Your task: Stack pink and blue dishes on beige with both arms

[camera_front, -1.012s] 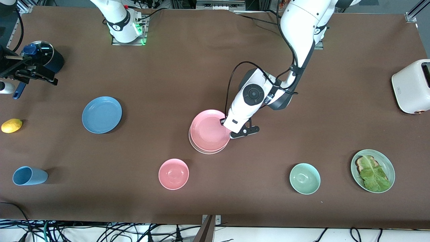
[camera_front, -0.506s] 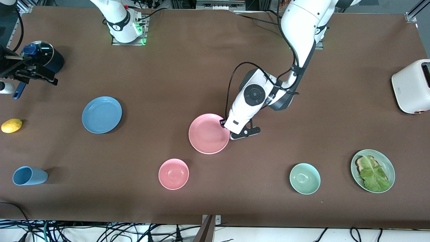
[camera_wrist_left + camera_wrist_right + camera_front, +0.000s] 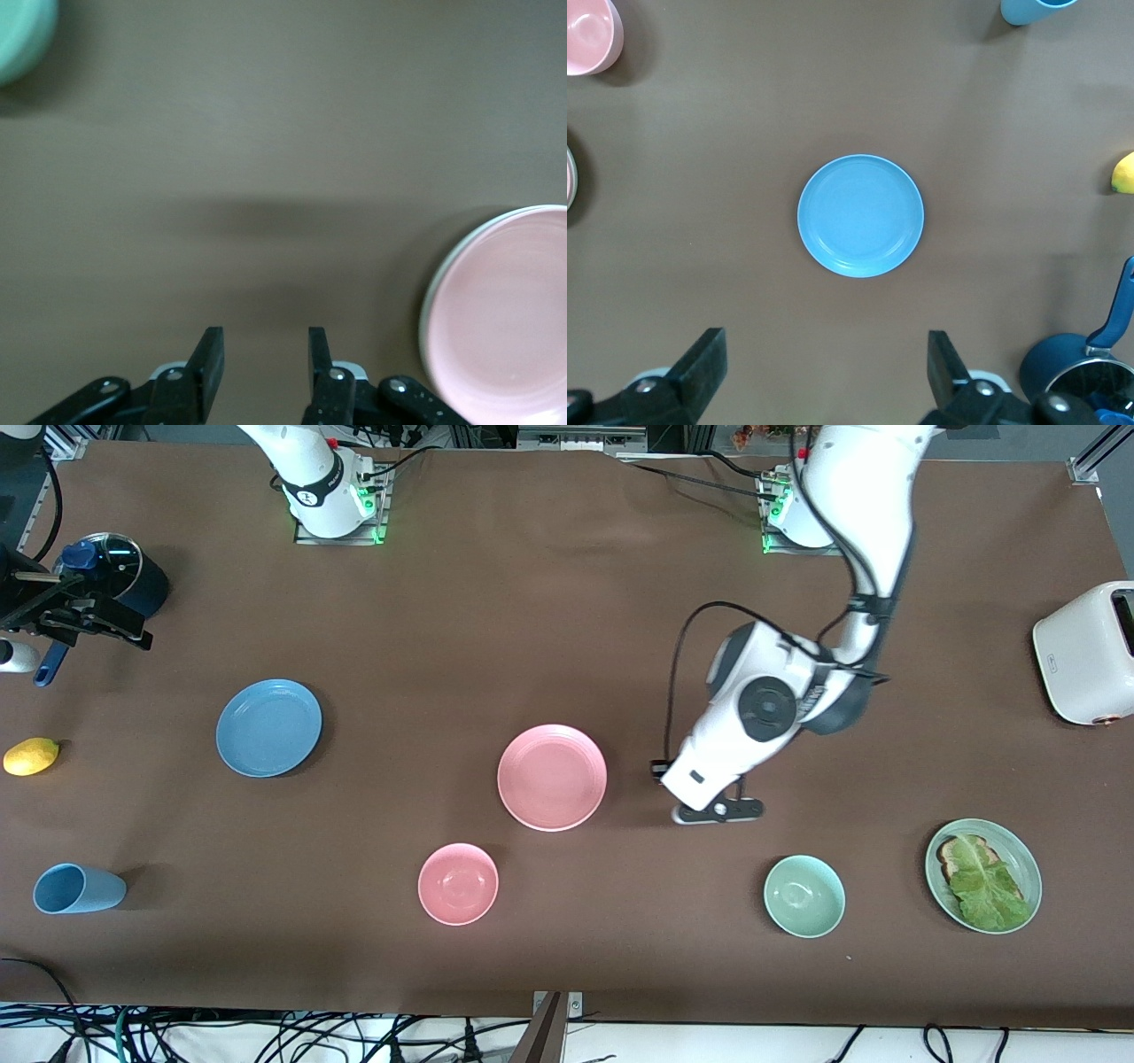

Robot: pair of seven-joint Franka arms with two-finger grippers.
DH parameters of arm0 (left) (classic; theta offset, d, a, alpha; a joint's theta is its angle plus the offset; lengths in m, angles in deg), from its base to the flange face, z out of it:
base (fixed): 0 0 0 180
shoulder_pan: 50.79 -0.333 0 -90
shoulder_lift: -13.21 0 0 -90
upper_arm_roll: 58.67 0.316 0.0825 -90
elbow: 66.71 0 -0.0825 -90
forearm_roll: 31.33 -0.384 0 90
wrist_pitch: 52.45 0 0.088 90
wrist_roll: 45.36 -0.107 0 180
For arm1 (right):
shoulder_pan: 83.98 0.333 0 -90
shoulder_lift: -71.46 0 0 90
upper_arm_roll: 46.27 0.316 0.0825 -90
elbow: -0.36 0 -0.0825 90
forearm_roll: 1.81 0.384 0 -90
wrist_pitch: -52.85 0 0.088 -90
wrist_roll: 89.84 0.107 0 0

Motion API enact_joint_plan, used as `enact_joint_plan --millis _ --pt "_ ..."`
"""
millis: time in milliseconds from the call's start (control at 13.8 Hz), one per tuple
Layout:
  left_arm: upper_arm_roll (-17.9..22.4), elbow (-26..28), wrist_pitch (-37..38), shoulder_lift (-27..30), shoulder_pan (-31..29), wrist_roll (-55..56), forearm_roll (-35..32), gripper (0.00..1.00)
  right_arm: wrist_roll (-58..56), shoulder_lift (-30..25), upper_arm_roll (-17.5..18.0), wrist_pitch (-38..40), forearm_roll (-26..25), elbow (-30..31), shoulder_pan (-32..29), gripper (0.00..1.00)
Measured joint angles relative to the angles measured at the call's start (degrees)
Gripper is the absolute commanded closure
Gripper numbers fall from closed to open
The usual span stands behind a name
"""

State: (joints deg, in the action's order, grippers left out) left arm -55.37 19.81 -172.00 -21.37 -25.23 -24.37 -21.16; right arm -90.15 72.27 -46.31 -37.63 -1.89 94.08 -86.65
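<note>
My brown worktop [image 3: 567, 602] carries a blue plate [image 3: 268, 727], a pink plate [image 3: 552, 777] on a beige plate's rim [image 3: 427, 297], a pink bowl [image 3: 458, 883], a green bowl [image 3: 803, 895], a green plate [image 3: 1028, 859] of toast, a blue cup [image 3: 77, 888], a lemon [image 3: 31, 755], a dark pot [image 3: 120, 576] and a white toaster [image 3: 1085, 653].

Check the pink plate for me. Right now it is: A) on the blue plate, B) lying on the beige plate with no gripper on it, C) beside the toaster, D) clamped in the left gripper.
B: the pink plate lies flat with the beige plate's rim showing under its edge, and the left gripper is open, off over bare table.
</note>
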Motion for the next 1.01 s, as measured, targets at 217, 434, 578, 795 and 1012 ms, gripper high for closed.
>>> enact_joint_plan --millis 217,434,578,795,1012 --pt "0.1 0.1 6.8 3.7 -6.1 -10.3 -1.6 0.53 0.0 0.0 -0.3 0.0 0.0 0.0 0.0 0.00" --pt "0.2 0.1 10.8 6.5 -11.4 -18.8 -4.1 0.53 0.0 0.0 -0.4 0.0 0.0 0.2 -0.1 0.00" --pt "0.2 0.1 12.9 8.0 -15.0 -24.1 -4.4 0.47 0.1 0.1 -0.6 0.0 0.0 0.4 -0.1 0.00" --pt "0.3 0.1 15.0 9.7 -21.0 -32.7 -4.5 0.42 0.1 1.2 -1.8 -0.1 -0.1 0.9 -0.2 0.00" --pt "0.2 0.1 17.3 11.7 -24.7 -36.1 -7.9 0.28 0.1 4.6 -3.3 -2.5 -0.2 2.0 -0.5 0.00"
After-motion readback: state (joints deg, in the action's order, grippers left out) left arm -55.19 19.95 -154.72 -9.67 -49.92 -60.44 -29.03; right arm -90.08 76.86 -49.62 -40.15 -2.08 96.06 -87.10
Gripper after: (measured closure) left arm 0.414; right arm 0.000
